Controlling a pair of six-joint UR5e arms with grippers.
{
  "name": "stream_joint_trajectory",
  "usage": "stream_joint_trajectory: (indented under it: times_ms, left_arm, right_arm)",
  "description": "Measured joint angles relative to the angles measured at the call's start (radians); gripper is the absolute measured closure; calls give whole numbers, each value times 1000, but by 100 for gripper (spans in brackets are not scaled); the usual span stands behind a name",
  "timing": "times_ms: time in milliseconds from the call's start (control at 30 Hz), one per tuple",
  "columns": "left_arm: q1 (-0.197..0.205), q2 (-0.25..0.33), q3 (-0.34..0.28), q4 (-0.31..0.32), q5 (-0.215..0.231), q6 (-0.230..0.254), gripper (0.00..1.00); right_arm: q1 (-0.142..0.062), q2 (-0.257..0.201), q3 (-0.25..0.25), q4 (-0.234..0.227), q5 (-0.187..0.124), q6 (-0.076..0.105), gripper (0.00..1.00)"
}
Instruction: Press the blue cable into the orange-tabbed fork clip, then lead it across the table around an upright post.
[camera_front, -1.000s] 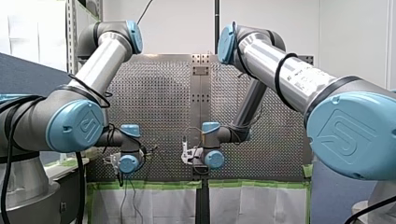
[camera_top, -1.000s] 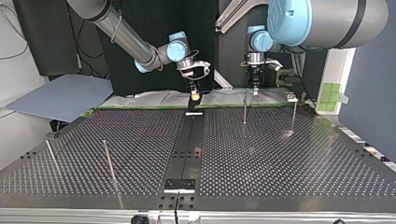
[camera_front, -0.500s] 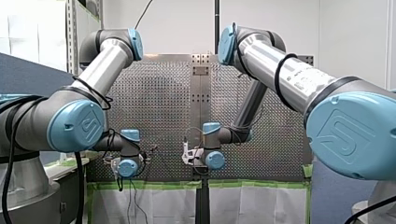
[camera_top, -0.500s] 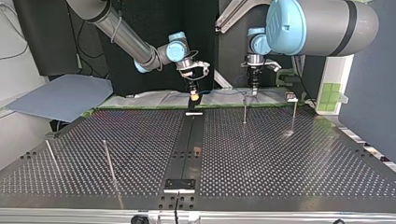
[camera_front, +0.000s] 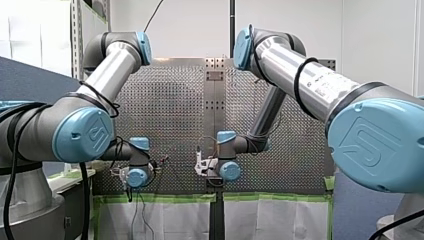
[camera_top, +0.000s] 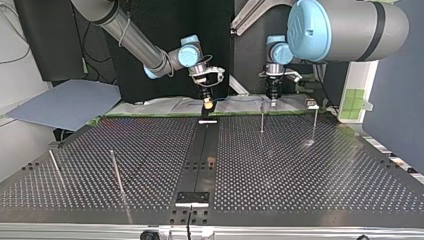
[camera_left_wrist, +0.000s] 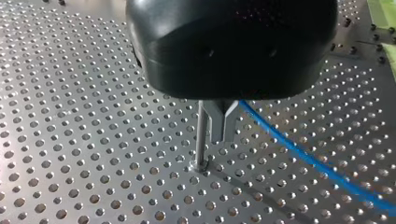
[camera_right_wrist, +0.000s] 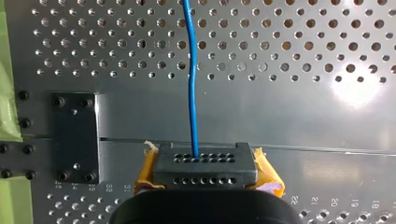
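Nearest in the top view, two slim posts (camera_top: 116, 172) stand on the perforated tabletop (camera_top: 300, 180) at the left, and a black centre strip (camera_top: 202, 155) runs away toward the arms. Further back, at the right, stand the upright post (camera_top: 262, 120) and, beyond it to the side, an outer post (camera_top: 314, 122). At the far edge a small pale fitting (camera_top: 208, 121) lies on the strip, and my right gripper (camera_top: 206, 106), yellow-padded, hangs just above it. Its wrist view shows the tip closed on the blue cable (camera_right_wrist: 191, 84), which runs straight ahead over the holes. My left gripper (camera_top: 272, 100) hangs near it, just behind the upright post. In its wrist view the metal fingers (camera_left_wrist: 219, 121) are together just beside that post. The cable leaves from their side, seemingly pinched there, and trails away above the tabletop.
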Motion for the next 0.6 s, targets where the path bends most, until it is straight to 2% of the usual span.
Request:
stream_joint_trajectory:
  times_ms: [267, 600]
  left_arm:
    - [15, 0, 55, -53, 27, -1, 100]
    - [41, 0, 97, -114, 39, -2, 100]
  right_arm:
    - [-14, 2, -26, 8, -1, 3, 100]
    - [-56, 4, -44, 15, -5, 5, 100]
